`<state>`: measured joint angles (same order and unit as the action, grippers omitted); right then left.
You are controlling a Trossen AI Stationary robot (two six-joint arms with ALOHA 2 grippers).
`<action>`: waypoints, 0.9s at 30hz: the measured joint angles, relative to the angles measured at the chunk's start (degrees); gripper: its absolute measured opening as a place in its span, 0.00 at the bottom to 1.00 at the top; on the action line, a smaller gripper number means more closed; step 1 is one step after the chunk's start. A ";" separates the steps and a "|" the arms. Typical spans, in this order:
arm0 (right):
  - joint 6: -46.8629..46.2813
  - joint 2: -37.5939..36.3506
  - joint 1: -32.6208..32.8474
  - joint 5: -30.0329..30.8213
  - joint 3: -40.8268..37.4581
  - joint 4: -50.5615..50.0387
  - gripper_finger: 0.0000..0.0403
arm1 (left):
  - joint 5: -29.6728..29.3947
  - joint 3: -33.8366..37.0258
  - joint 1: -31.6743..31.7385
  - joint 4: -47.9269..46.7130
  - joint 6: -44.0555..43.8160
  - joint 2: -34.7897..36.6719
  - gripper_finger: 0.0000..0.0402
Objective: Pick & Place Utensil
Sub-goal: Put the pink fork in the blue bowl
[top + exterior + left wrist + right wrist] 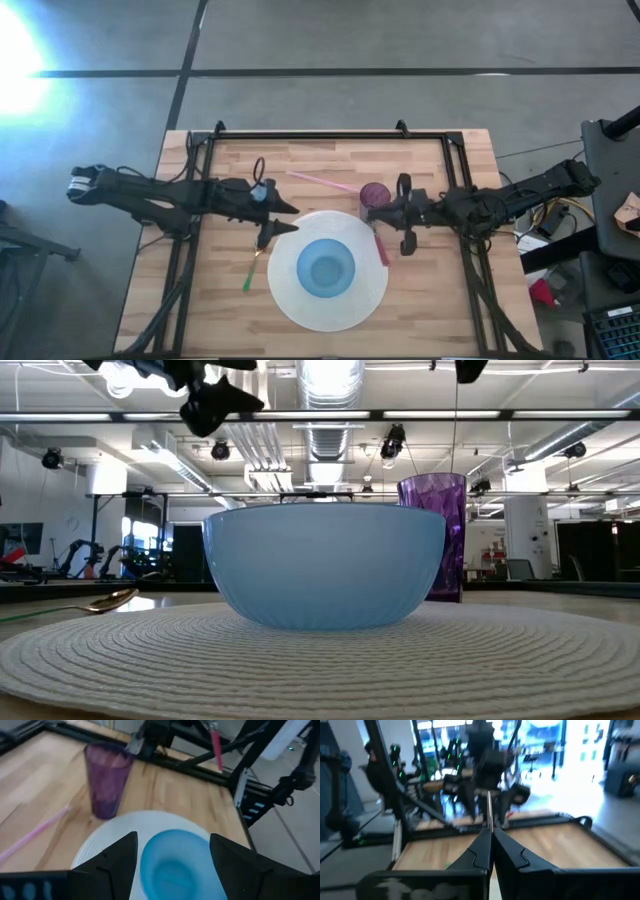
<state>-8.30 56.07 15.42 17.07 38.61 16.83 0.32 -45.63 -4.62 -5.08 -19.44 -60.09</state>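
Note:
My right gripper point(368, 212) is shut on a pink-handled utensil point(381, 247) beside the purple cup point(375, 192), above the right rim of the white round placemat point(285, 300). A blue bowl point(327, 268) sits in the middle of the placemat. My left gripper point(292, 220) hangs open over the placemat's far left rim, with nothing between its fingers point(172, 845). A green-handled spoon with a gold head point(250, 270) lies flat on the wood just left of the placemat, below and near that gripper. Its gold head point(110, 600) also shows in the low view. My right gripper pinches the utensil between its two shut fingers, which come level from the table's right side and lie across it. A thin grey part point(489, 812) sticks out past the fingertips. The pink handle point(216, 747) runs toward the table's near edge. The utensil is lifted clear of the table.
A pink straw point(322, 182) lies on the wood at the far side, left of the cup. A black frame point(330, 134) runs along the table's far edge and down both sides. Bare wood shows near the front corners.

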 joint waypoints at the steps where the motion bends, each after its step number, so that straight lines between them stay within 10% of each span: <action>1: 1.12 0.00 0.00 0.63 -0.02 1.04 0.02 | 0.00 0.00 -0.28 0.76 0.40 -0.34 0.59; 27: 15.18 20.10 0.15 1.97 4.51 25.32 0.02 | 4.44 0.02 -3.89 17.11 4.96 -12.33 0.59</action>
<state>6.88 76.17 15.57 19.03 43.12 42.15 4.76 -45.60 -8.51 12.03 -14.47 -72.42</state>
